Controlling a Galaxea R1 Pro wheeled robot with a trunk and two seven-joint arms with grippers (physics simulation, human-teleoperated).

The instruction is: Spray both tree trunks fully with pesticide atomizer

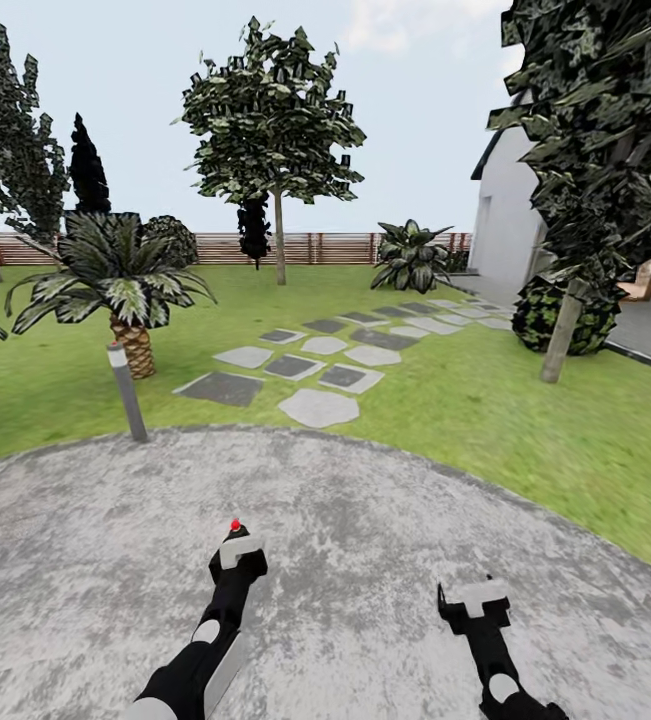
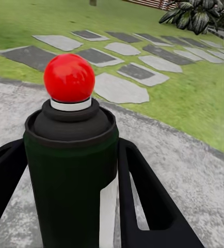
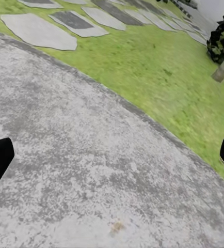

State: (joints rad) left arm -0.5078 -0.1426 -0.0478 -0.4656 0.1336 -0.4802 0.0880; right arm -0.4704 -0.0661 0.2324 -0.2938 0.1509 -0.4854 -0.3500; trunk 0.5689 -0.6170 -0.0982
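Grey mottled paving carries the robot, which faces the lawn (image 1: 485, 400) with both arms low in front. Left tool (image 2: 70, 170) is closed around the atomizer (image 2: 70, 155), its black fingers (image 2: 143, 196) pressing both sides of the dark bottle, evidently so it travels ready for spraying. The bottle's long axis runs across the fingers, red-dotted head (image 1: 235, 524) pointing up. Right tool (image 1: 475, 597) is spread wide and holds nothing, judged to be kept clear. One tree (image 1: 277, 130) stands far ahead by the fence (image 1: 335, 247); another tree trunk (image 1: 561, 340) leans at the right, nearer. No white specks are discernible on either.
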